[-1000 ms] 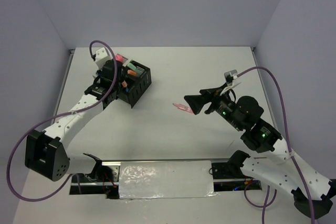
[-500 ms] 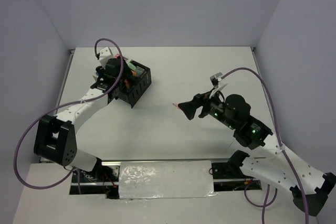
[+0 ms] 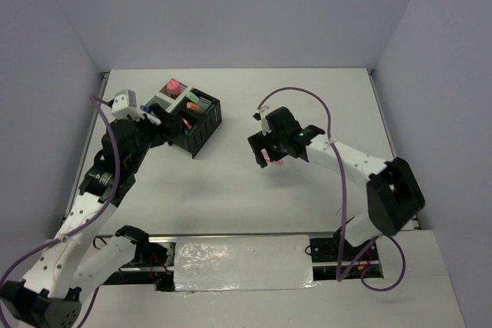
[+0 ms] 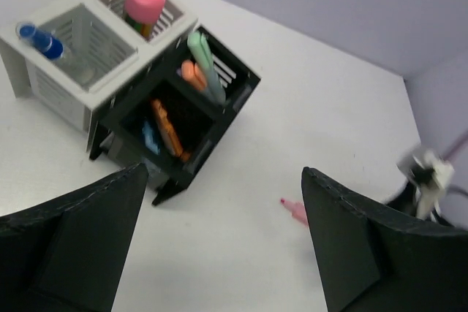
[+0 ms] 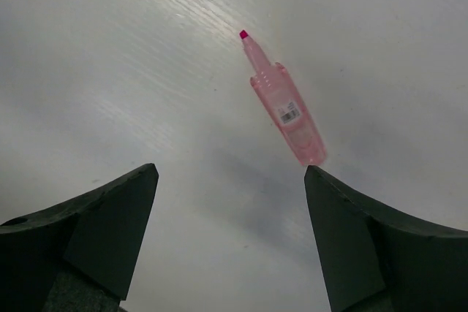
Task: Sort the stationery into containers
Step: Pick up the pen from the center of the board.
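Four mesh containers stand clustered at the back left, two white (image 3: 165, 101) and two black (image 3: 198, 122). In the left wrist view a pink-capped bottle (image 4: 144, 0) and a blue-capped pen (image 4: 42, 39) stand in the white bins. Green and orange markers (image 4: 202, 72) fill the far black bin, and orange and blue ones (image 4: 162, 129) the near black bin. My left gripper (image 4: 224, 173) is open, empty, and to the near left of the cluster. A pink highlighter (image 5: 285, 107) lies flat mid-table. My right gripper (image 5: 232, 172) hangs open just above it, and the highlighter's end is by the right fingertip (image 5: 322, 188).
A foil-covered strip (image 3: 242, 263) runs along the table's near edge between the arm bases. Purple cables (image 3: 296, 91) loop above both arms. Grey walls close off the back and both sides.
My left gripper has opened and pulled back from over the bins toward the near left. The right arm has swung in, and its gripper now points down over the pink highlighter.
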